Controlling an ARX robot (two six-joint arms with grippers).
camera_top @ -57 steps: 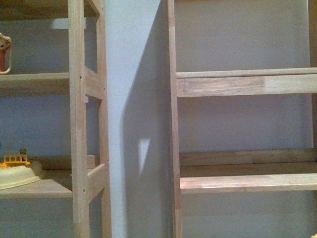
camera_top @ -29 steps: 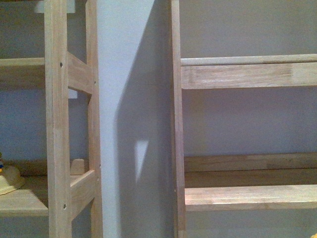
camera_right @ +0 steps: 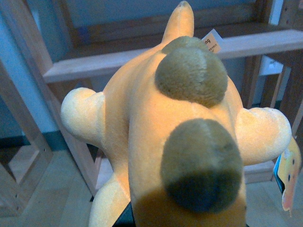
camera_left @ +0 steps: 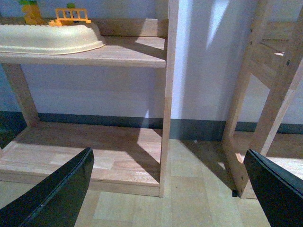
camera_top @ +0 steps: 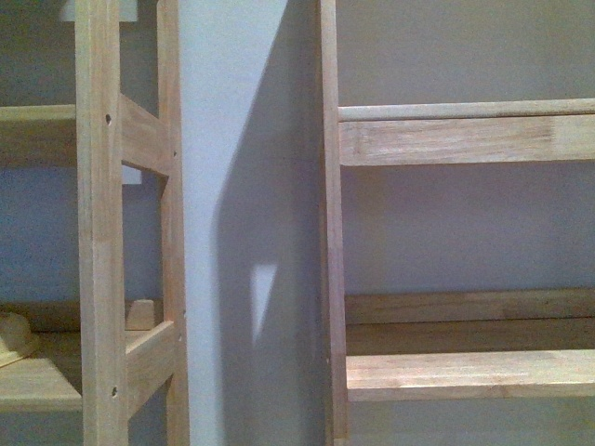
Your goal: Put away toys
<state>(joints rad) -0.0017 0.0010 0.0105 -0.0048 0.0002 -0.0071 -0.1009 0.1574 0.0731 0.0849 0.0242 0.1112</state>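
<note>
Front view: pale wooden shelving (camera_top: 102, 232) stands against a grey wall (camera_top: 242, 139), and neither arm shows.

Left wrist view: the left gripper (camera_left: 169, 156) spreads its black jaws wide, with nothing between them. A cream plastic dome base (camera_left: 52, 40) sits well beyond them.

Right wrist view: the right gripper (camera_right: 127, 217) clasps the soft yellow-orange plush animal (camera_right: 175, 132), which covers its jaws.

My plush toy (camera_right: 137, 132), soft yellow-orange with 2 round olive-brown patches down its middle, hangs clear of the floor close before my right wrist, and, taking its tapered tip as 12 o'clock, 2 stubby limbs jut at 3 and 9 o'clock.
</note>
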